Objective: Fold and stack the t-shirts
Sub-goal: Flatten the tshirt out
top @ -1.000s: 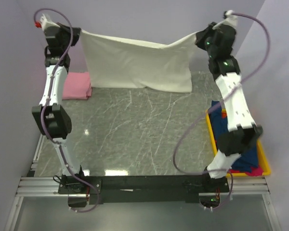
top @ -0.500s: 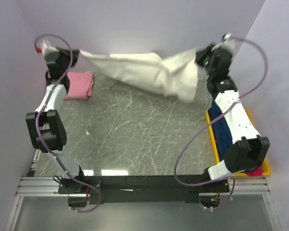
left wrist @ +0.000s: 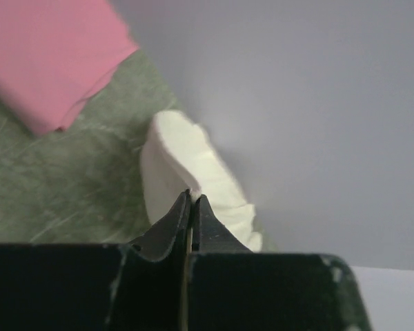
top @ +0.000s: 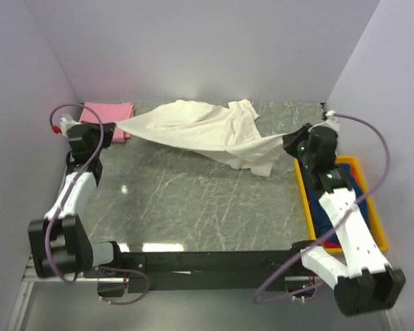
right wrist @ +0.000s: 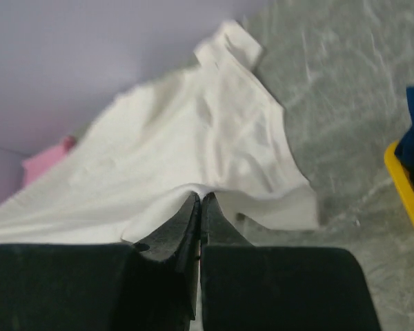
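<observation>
The grey marbled table (top: 193,207) fills the scene between pale walls. Across its far half lies the cream-white t-shirt (top: 200,131), rumpled and stretched from left to right. Its middle rests on the tabletop and a folded-over part reaches toward the far wall. Both ends are drawn out to points where the arms hold them.

The left arm (top: 72,193) reaches up the left side of the table. The right arm (top: 345,221) reaches up the right side, passing over the yellow bin (top: 349,161). The bin sits at the right edge of the table, well apart from the cream shirt's body. A dark blue t-shirt (top: 316,207) lies inside it, partly hidden by the arm.

A folded pink t-shirt (top: 107,110) lies in the far left corner, just beside the cream shirt's left end.

The left gripper (top: 112,127) has its fingers pressed together on the left end of the cream shirt. In its wrist view the fingertips (left wrist: 193,196) meet on a bunched fold of cream fabric (left wrist: 172,158), with the pink shirt (left wrist: 48,55) beyond on the left.

The right gripper (top: 288,143) is likewise pinched closed on the right end. Its wrist view shows the jaws closed on a raised ridge of the cream cloth (right wrist: 193,131), which spreads away toward the far wall.
</observation>
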`<state>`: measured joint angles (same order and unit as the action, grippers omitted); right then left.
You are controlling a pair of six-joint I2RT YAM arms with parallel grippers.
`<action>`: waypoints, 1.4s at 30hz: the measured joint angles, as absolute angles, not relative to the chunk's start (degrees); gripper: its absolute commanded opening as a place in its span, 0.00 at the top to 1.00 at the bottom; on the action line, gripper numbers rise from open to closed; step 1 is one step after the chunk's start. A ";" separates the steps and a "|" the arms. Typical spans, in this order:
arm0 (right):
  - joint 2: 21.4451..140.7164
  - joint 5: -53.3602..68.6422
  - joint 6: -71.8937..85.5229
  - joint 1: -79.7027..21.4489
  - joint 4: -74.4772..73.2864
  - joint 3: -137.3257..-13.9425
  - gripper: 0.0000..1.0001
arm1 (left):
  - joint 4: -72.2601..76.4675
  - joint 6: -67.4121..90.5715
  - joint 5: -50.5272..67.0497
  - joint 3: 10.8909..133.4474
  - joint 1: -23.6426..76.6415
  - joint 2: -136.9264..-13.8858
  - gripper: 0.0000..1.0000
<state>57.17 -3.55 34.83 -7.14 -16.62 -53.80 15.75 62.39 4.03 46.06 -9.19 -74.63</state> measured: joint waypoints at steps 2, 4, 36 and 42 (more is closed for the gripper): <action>52.84 -3.92 34.52 -7.14 -17.67 -56.21 1.00 | 14.94 62.06 3.60 46.06 -9.17 -68.77 0.99; 47.16 -4.69 33.43 -7.14 -20.21 -62.28 1.00 | 11.94 60.01 2.96 48.14 -9.17 -58.96 0.99; 75.48 -1.58 25.85 -7.16 -17.06 -101.25 1.00 | 9.32 55.18 4.97 77.95 -9.21 -75.31 0.99; 104.27 -0.38 25.39 -7.14 -19.44 -124.88 1.00 | 12.62 55.55 8.91 93.14 -9.30 -99.39 0.99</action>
<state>104.27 -0.38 25.39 -7.14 -19.44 -124.88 12.62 55.55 8.91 93.14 -9.30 -99.39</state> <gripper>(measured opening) 0.009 0.038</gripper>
